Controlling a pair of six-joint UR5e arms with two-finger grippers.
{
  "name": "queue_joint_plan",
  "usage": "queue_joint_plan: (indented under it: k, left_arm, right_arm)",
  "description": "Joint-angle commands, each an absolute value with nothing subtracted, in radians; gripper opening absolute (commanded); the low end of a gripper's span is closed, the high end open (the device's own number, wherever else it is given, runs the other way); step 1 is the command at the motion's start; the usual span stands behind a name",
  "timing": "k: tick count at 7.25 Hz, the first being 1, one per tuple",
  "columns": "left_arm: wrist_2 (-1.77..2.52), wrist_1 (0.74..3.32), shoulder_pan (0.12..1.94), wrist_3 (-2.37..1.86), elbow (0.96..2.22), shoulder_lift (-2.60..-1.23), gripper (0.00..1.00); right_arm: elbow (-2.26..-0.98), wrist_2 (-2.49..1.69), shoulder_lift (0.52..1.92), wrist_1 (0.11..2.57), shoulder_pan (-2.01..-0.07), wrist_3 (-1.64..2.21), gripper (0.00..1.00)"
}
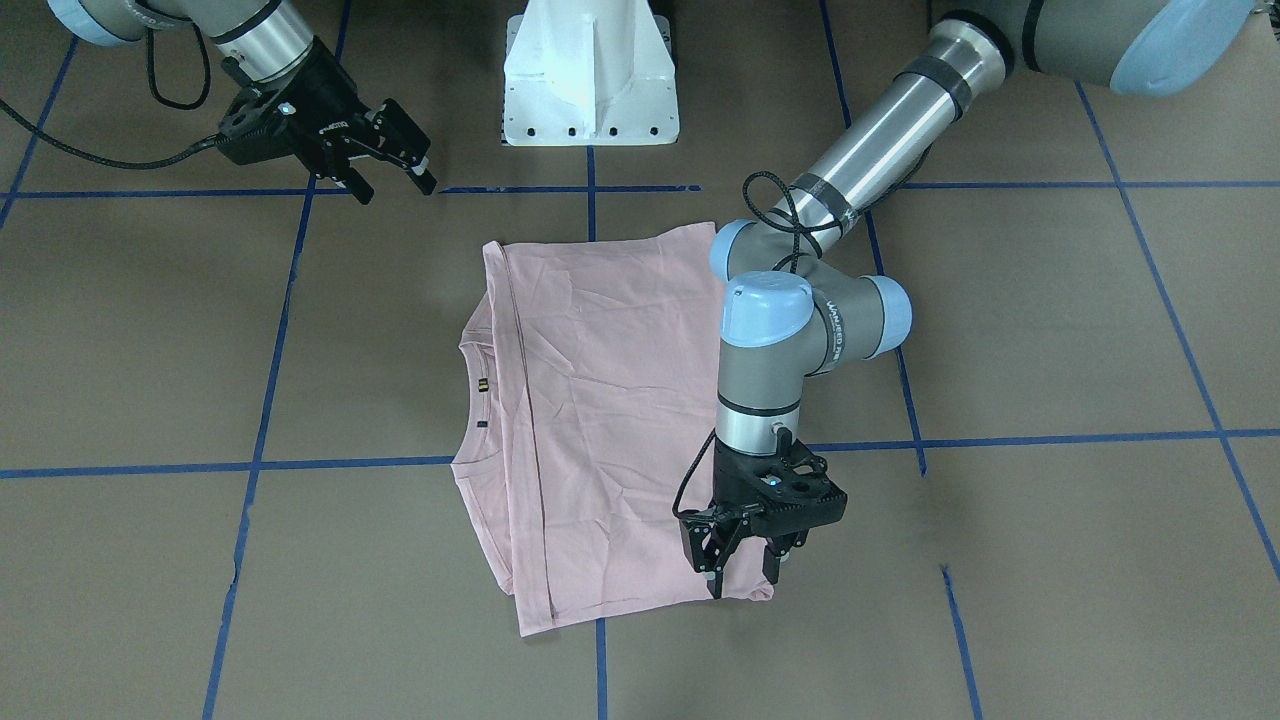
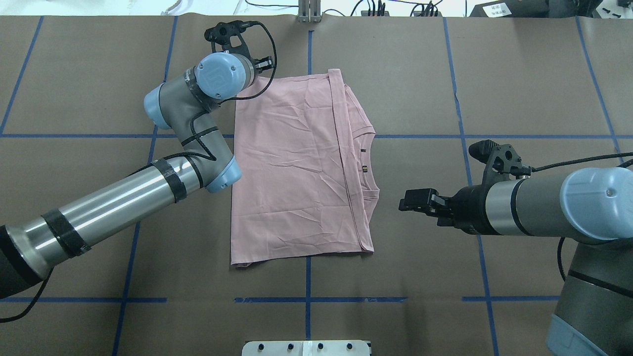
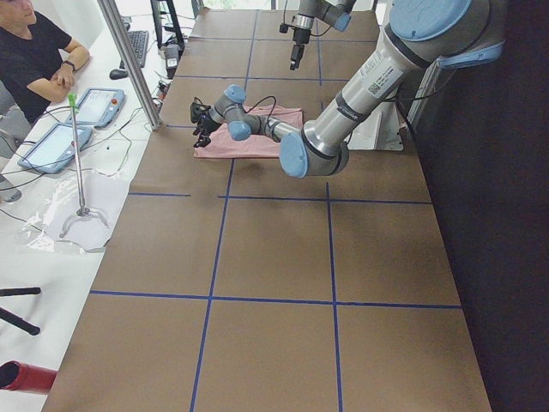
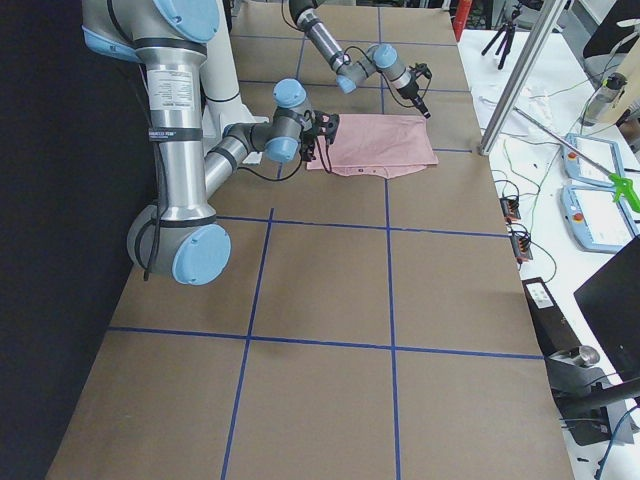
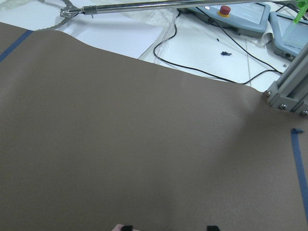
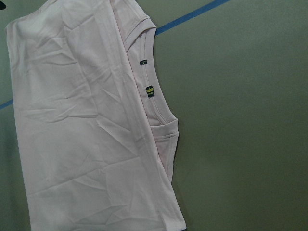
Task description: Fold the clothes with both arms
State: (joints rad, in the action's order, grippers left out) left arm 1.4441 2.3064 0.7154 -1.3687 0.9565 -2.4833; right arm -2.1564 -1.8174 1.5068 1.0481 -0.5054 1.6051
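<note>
The pale pink T-shirt (image 2: pixel 292 173) lies flat in a folded rectangle in the middle of the table, plain side up. Its neckline and a small dark label (image 6: pixel 150 91) face my right arm. It also shows in the front view (image 1: pixel 600 400). My left gripper (image 1: pixel 745 565) points down at the shirt's far corner on my left side. Its fingers are apart and hold nothing. The left wrist view shows the two fingertips (image 5: pixel 126 227) apart, with a sliver of pink beside one. My right gripper (image 1: pixel 395 185) is open and empty. It hovers off the shirt's neckline side (image 2: pixel 413 200).
The white pedestal base (image 1: pixel 590 80) stands at the robot's edge of the table. Blue tape lines (image 2: pixel 306 299) cross the brown table cover. A metal post (image 3: pixel 129 60), cables, control pendants (image 5: pixel 240 14) and a seated person (image 3: pixel 34 51) are beyond the far edge.
</note>
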Motion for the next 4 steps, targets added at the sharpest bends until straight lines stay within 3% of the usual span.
queue_joint_plan:
  k: [1,4]
  left_arm:
    - [1.595,2.29,0.727,-1.45,1.071,-2.432,1.0]
    - [1.75,2.033,0.713,-1.587,1.528,-2.167,1.0]
  right_arm:
    - [-2.152,-1.809,1.508,1.057,-0.515,1.601,1.0]
    - [-2.137,-1.798,1.511,1.06,-0.526,1.597,1.0]
